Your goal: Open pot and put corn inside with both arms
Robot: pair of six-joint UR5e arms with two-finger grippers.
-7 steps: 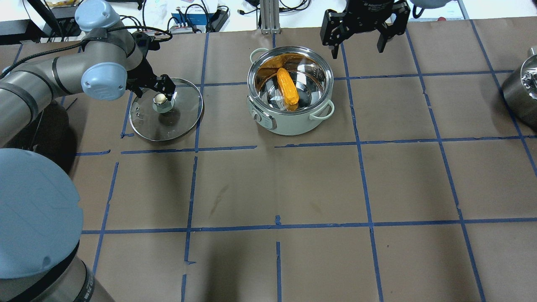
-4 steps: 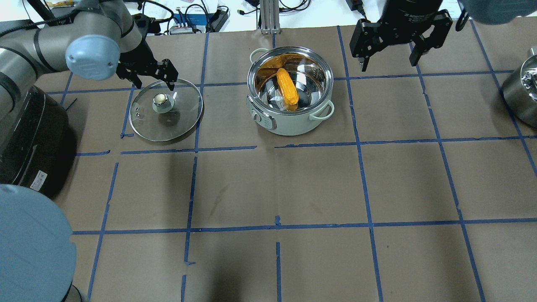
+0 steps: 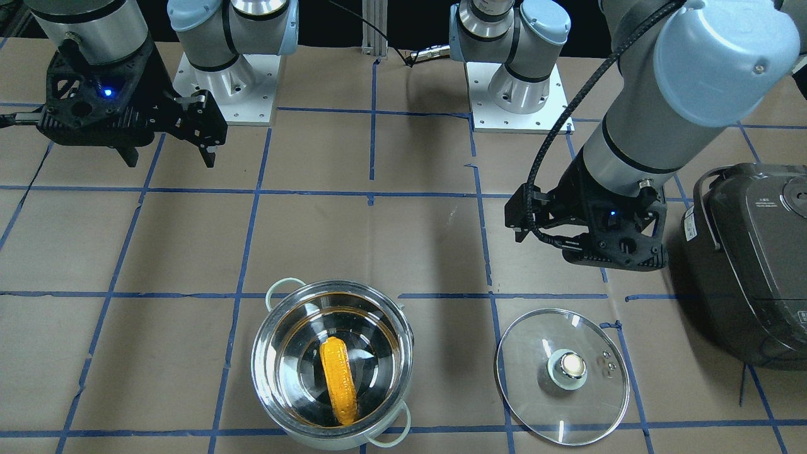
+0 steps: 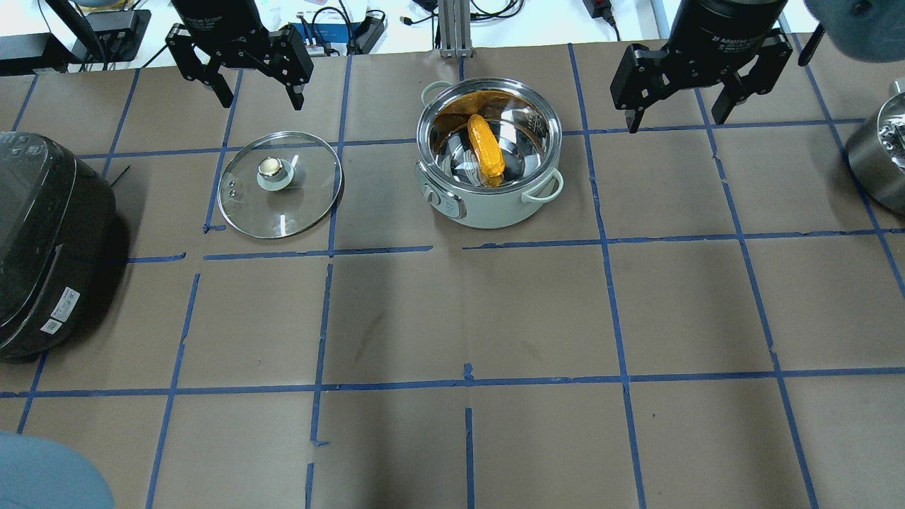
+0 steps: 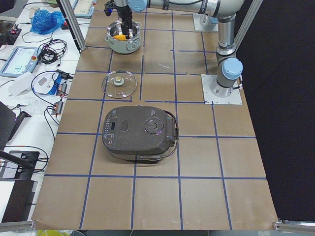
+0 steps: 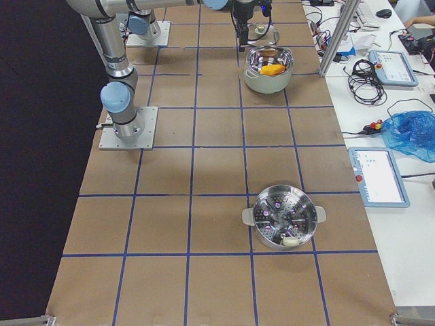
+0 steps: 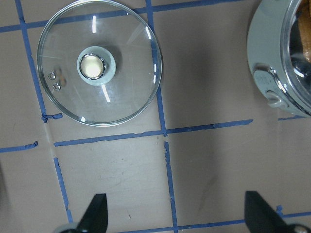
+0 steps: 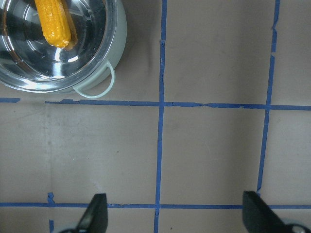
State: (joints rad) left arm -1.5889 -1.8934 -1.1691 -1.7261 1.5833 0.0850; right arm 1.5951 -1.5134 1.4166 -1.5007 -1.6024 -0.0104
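Observation:
The pot (image 4: 488,209) stands open at the far middle of the table, with the corn (image 4: 486,150) lying inside it; both show in the front view, pot (image 3: 265,369) and corn (image 3: 338,379). The glass lid (image 4: 300,205) lies flat on the table to the pot's left, also in the left wrist view (image 7: 121,92). My left gripper (image 4: 261,90) hangs open and empty above the table just on the near side of the lid. My right gripper (image 4: 675,116) hangs open and empty to the right of the pot. The right wrist view shows the pot (image 8: 118,43) and corn (image 8: 56,19) at its top left.
A dark grey rice cooker (image 4: 49,240) sits at the table's left edge. A steel steamer pot (image 4: 877,155) stands at the right edge, also in the exterior right view (image 6: 285,217). Blue tape lines grid the brown table.
My left gripper has let go of the lid knob, risen and moved back from the lid. My right gripper has moved further right, away from the pot.

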